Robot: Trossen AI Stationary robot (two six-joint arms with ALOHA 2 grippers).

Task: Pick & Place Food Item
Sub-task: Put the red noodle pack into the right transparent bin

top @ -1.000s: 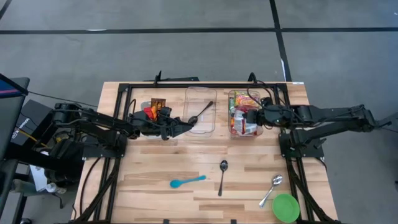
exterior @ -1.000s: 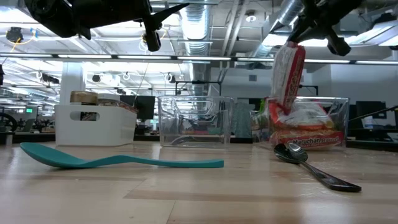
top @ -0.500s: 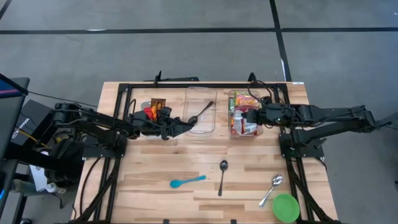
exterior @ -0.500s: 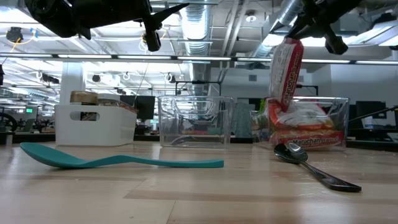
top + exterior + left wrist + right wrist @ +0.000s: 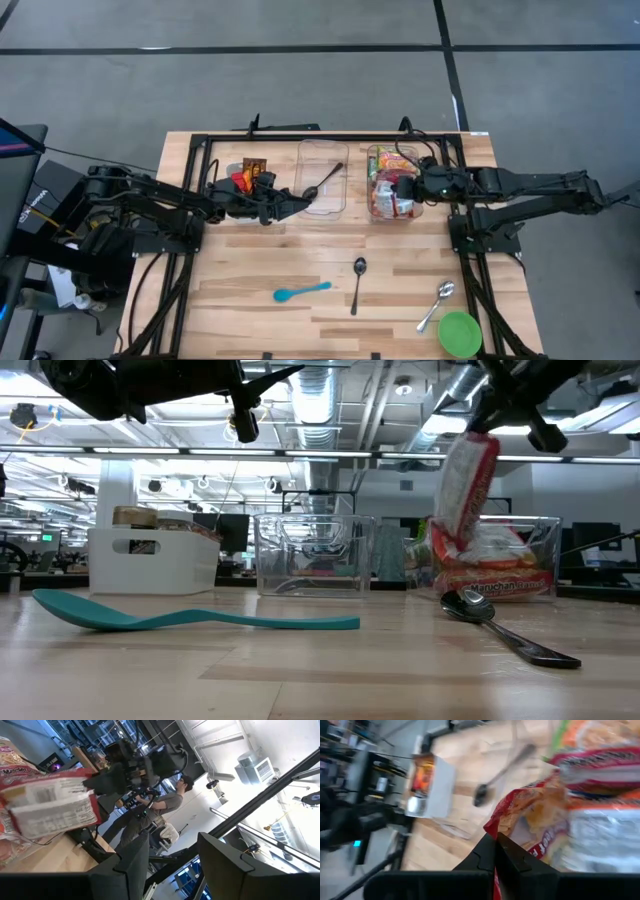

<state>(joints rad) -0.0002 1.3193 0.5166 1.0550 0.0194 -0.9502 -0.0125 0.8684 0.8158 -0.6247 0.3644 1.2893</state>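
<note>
My dark right gripper (image 5: 405,187) pinches a red-and-white crinkled plastic noodle packet (image 5: 466,485) printed with black text. Below it, the clear plastic bin (image 5: 372,158) holds red, orange and green packets. Nearer the pale striped wooden table (image 5: 250,280) edge lie a teal plastic spoon (image 5: 301,291) and a round bright green lid (image 5: 459,332).

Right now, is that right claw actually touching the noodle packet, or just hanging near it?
Touching. In the right wrist view the right gripper is shut on the packet's edge; the low view shows the packet hanging from it.
</note>
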